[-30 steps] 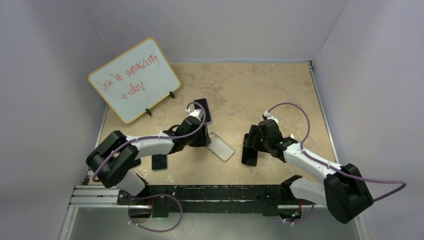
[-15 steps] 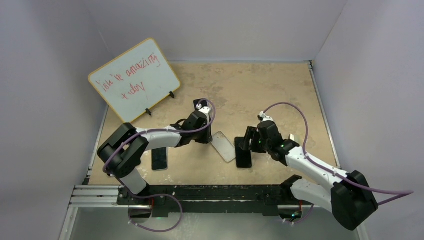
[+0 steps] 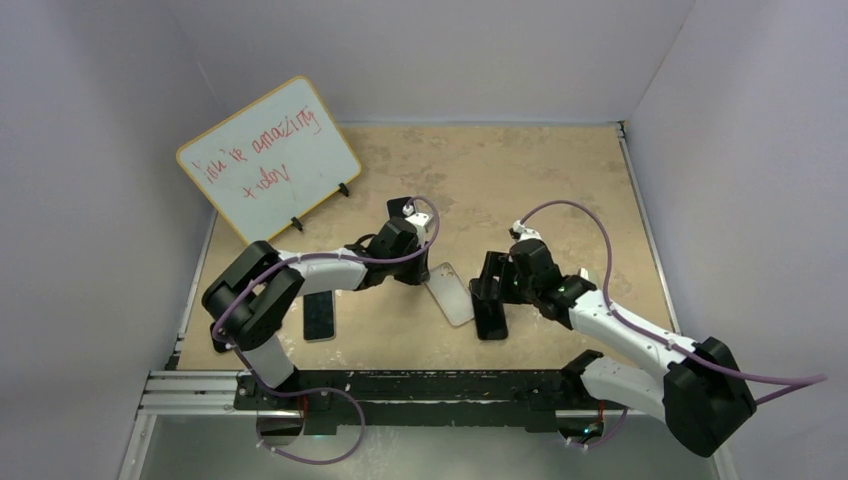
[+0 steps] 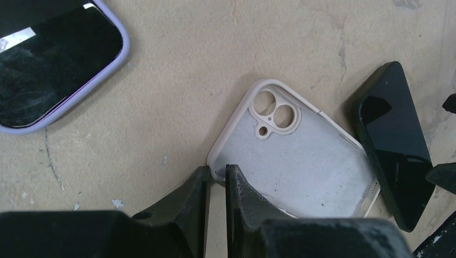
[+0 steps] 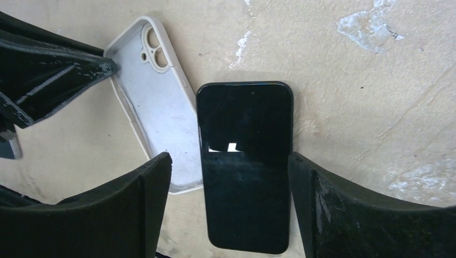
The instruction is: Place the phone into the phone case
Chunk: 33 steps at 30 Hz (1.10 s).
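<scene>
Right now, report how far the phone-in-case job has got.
Done: nothing is seated yet. In hand: the left gripper pinches a corner of the empty case, and the open right gripper straddles the phone, which lies flat beside the case. Left: grasp the phone, then press it into the case.
</scene>
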Tool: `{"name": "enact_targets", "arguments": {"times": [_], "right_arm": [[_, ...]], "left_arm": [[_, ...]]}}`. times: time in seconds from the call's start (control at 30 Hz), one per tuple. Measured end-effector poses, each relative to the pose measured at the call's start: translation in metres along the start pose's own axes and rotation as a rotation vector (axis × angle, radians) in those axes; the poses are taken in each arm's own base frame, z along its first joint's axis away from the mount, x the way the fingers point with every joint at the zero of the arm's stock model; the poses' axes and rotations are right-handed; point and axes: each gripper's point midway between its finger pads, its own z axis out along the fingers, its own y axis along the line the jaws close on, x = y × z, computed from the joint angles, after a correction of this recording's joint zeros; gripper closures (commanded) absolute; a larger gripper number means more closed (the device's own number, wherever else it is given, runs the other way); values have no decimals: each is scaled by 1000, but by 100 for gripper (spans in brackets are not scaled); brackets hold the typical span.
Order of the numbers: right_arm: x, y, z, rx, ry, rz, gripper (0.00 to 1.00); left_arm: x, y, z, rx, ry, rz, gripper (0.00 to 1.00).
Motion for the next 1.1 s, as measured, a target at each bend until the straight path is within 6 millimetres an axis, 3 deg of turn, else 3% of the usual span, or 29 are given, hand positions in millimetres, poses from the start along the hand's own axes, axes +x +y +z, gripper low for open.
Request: {"name": "enact_targets", "arguments": {"times": [0.2, 0.37, 0.7, 1.1], "right_arm": [[8, -10, 1, 45, 30, -21, 2], [27, -18, 8, 87, 104, -51, 1], [36, -11, 17, 117, 139, -153, 21], [37, -14, 20, 179, 132, -194, 41]], "left_arm": [[-5, -6, 6, 35, -4, 28, 83], [-9, -11, 11, 51, -4, 31, 82], [-22, -18, 16, 72, -19, 40, 83], [-22, -19, 16, 77, -14, 49, 83]]}}
